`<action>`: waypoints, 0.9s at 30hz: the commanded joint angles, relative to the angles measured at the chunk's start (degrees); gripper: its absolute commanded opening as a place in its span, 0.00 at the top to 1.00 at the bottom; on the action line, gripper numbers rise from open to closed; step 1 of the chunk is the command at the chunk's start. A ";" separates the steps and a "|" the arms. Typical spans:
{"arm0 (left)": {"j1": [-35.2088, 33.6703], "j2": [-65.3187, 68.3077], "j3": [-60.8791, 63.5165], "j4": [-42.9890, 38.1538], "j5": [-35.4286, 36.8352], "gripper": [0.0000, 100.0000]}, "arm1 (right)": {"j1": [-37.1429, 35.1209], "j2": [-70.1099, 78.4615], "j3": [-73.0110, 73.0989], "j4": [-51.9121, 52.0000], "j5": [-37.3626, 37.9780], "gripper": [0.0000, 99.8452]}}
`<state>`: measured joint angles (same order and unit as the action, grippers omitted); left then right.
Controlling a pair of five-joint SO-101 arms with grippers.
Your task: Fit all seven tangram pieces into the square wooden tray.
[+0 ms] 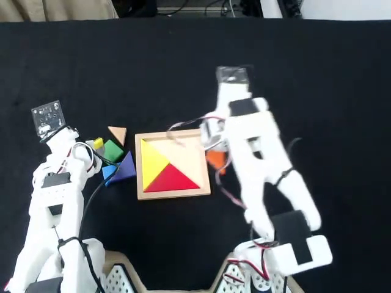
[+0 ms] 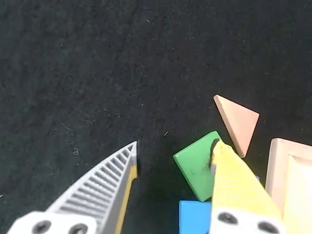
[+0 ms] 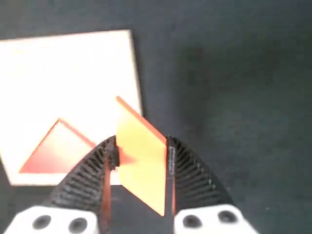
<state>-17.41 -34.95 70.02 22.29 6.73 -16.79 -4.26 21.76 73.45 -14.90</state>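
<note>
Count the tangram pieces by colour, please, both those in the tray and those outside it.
yellow piece: 1, in the wooden tray
red piece: 1, also in the tray
orange piece: 1
green piece: 1
pale wood piece: 1
blue: 2, a lighter blue piece and a darker blue piece
Total: 7

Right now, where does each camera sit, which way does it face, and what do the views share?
High view: fixed overhead, looking down on the tray; the left arm and right arm both show.
Left wrist view: on the left arm's wrist, looking down at the green square and tan triangle; its open left claw frames them.
Right wrist view: on the right arm's wrist, looking down past the right claw, shut on the orange piece, toward the tray.
Shared: all three show the tray.
</note>
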 commanded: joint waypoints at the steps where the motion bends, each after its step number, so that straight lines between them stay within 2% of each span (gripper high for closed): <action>1: 0.31 -0.62 -0.40 -1.14 0.26 0.76 | -4.48 -2.77 1.36 -3.16 -1.32 0.99; 8: 0.31 -0.62 -0.31 -1.14 0.00 0.76 | -3.69 -2.68 10.68 -18.73 -0.88 0.99; 13: 0.57 -0.62 -0.31 -1.14 -0.26 0.76 | -3.78 -2.68 11.65 -21.89 6.42 0.99; 20: 0.66 -0.62 -0.31 -1.14 -0.26 0.76 | -9.49 -2.68 12.62 -21.80 -3.60 0.99; 23: 0.31 -0.62 -0.31 -0.97 -0.26 0.76 | -11.08 -2.68 13.58 -21.98 -4.22 0.99; 27: 0.31 -0.62 -0.31 -0.97 -0.26 0.76 | -9.14 -2.68 13.85 -21.89 -4.22 0.99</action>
<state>-17.41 -34.95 70.02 22.29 6.73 -26.81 -4.26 35.74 52.44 -18.33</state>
